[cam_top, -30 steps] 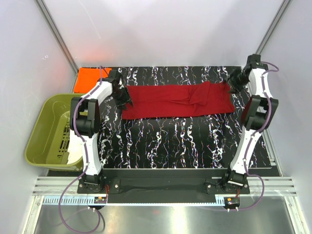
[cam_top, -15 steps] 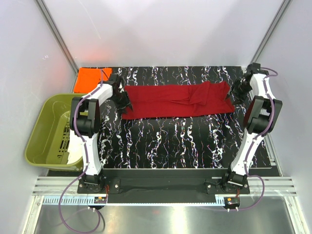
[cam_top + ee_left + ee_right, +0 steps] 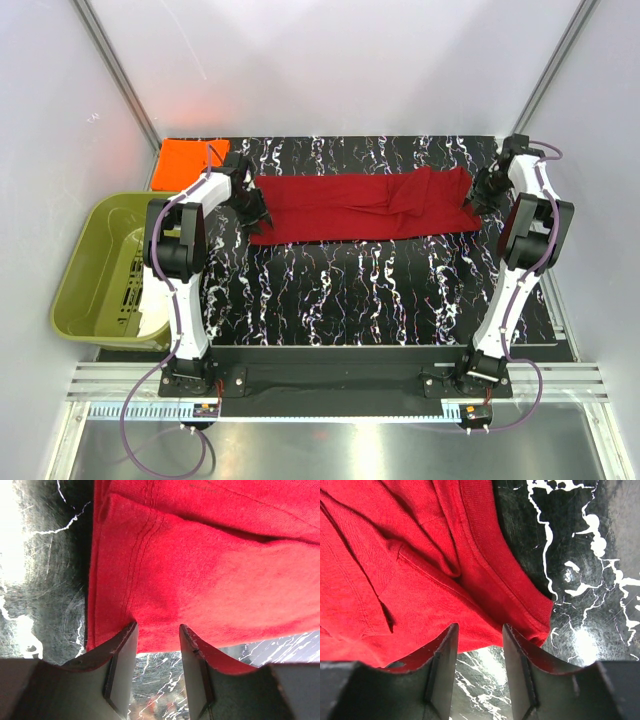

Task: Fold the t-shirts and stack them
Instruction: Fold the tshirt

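Across the far half of the black marbled table [image 3: 350,290], the dark crimson t-shirt [image 3: 360,205] lies stretched left to right as a long folded band, smooth on the left, creased and bunched toward its right end. Left gripper [image 3: 157,627] sits at the band's near-left corner: jaws apart, tips at the stitched hem, bare table showing in the gap. Right gripper [image 3: 480,627] sits at the near-right corner: jaws likewise apart, tips at the cloth's edge. No cloth appears pinched in either claw. Orange t-shirt [image 3: 190,163] lies folded flat at the far-left corner, apart from the crimson one. Olive-green tub [image 3: 95,270] stands beside the table's left edge.
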Action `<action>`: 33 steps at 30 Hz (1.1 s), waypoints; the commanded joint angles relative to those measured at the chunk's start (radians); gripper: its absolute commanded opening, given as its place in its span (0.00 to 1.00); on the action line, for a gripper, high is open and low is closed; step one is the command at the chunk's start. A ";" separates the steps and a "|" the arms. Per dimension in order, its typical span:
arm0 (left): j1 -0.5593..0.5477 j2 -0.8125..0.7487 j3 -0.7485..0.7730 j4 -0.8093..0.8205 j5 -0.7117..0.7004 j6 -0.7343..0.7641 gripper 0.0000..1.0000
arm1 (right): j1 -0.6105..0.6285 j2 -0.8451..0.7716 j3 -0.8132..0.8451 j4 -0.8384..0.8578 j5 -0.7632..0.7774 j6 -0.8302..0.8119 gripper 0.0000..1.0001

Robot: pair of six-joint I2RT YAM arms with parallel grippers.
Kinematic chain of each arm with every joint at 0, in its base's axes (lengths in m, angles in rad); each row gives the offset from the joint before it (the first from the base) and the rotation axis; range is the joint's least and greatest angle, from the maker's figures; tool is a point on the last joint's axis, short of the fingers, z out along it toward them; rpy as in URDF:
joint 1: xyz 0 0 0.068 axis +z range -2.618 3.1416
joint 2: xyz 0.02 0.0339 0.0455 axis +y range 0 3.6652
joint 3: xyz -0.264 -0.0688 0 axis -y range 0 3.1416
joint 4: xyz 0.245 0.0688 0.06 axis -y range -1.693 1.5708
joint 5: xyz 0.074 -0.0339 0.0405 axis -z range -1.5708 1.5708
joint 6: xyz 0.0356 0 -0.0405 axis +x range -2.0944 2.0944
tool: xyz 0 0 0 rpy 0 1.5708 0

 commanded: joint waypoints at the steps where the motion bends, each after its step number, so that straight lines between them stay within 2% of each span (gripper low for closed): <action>1: 0.001 -0.030 0.001 0.020 0.034 -0.008 0.43 | 0.005 0.011 0.007 0.016 -0.002 -0.027 0.47; 3: 0.003 -0.027 0.003 0.020 0.036 -0.008 0.43 | 0.005 0.014 0.001 0.014 -0.017 -0.019 0.43; 15: 0.004 -0.014 0.023 0.008 0.034 -0.006 0.42 | 0.005 -0.022 -0.068 0.026 -0.033 -0.022 0.43; 18: 0.004 -0.017 0.018 0.008 0.031 -0.004 0.42 | 0.005 -0.033 -0.084 0.035 -0.008 -0.021 0.45; 19: 0.004 -0.015 0.017 0.008 0.031 -0.003 0.42 | 0.005 -0.032 -0.085 0.037 0.002 -0.022 0.51; 20: 0.004 -0.015 0.017 0.010 0.033 -0.003 0.42 | 0.006 -0.029 -0.082 0.035 0.001 -0.021 0.52; 25: 0.004 -0.014 0.015 0.011 0.036 -0.003 0.42 | 0.005 -0.009 -0.047 0.025 0.021 -0.025 0.52; 28: 0.004 -0.014 0.015 0.010 0.033 0.000 0.42 | 0.005 -0.001 -0.047 0.019 0.009 -0.019 0.38; 30: 0.006 -0.011 0.015 0.007 0.025 0.000 0.42 | 0.005 -0.013 -0.057 0.020 0.016 -0.018 0.25; 33: 0.015 -0.003 0.007 0.004 0.025 -0.011 0.39 | 0.005 -0.041 -0.077 0.023 0.061 -0.015 0.16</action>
